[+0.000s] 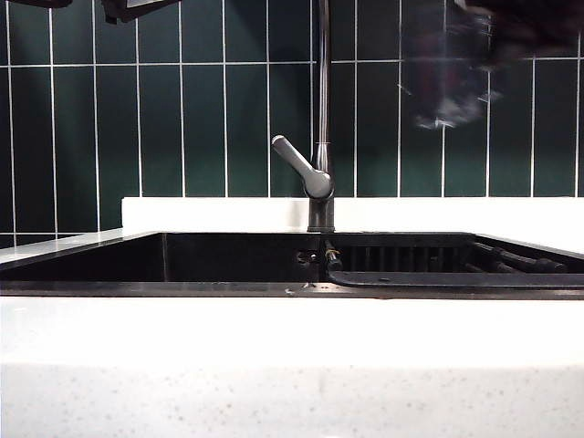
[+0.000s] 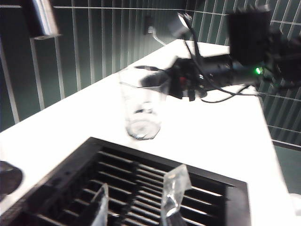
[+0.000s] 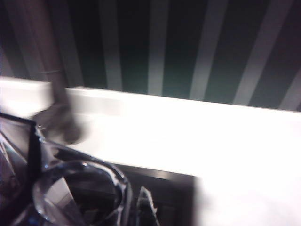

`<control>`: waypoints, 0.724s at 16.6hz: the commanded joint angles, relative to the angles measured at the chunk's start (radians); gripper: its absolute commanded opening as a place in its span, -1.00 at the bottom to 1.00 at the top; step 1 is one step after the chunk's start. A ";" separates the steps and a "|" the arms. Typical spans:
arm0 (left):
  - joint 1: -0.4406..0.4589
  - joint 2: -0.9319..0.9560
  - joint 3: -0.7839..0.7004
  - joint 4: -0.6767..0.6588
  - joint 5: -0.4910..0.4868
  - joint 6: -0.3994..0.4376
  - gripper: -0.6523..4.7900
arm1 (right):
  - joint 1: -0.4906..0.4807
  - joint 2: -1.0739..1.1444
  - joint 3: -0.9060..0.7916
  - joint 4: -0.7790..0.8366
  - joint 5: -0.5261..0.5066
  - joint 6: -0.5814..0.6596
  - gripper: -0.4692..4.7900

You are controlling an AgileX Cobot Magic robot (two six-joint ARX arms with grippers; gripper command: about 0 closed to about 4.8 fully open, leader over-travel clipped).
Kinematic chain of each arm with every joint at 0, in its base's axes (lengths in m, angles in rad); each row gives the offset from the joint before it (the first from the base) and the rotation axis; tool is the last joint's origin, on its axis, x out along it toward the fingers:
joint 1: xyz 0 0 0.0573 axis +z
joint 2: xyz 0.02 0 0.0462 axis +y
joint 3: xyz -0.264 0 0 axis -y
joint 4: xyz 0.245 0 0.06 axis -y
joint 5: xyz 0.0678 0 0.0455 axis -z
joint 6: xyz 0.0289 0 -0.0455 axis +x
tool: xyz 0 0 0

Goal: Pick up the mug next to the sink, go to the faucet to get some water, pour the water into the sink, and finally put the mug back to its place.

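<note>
The clear faceted mug (image 1: 444, 87) hangs blurred high at the right, above the sink's (image 1: 182, 288) black ribbed rack (image 1: 411, 255). My right gripper (image 1: 488, 41) is shut on it. In the right wrist view the mug's rim (image 3: 80, 193) lies close beside my right gripper (image 3: 129, 200), with one fingertip (image 3: 143, 200) outside the glass. The faucet (image 1: 321, 109) stands mid-back with its grey lever (image 1: 297, 164), left of the mug; it also shows blurred as faucet (image 3: 54, 94). My left gripper (image 2: 142, 179) is open and empty over the rack (image 2: 61, 188), and sees the mug (image 2: 143, 108) held by the right arm (image 2: 211, 70).
White countertop (image 1: 292, 338) rims the sink in front and behind (image 1: 210, 213). Dark green tiled wall (image 1: 182, 119) rises at the back. Cables and a black device (image 2: 249, 33) sit beyond the right arm. Part of the left arm (image 1: 137, 7) shows at the top left.
</note>
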 commanded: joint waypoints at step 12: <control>-0.016 -0.002 0.000 0.013 -0.071 0.023 -0.22 | -0.312 0.151 -0.170 0.460 -0.081 -0.025 -0.84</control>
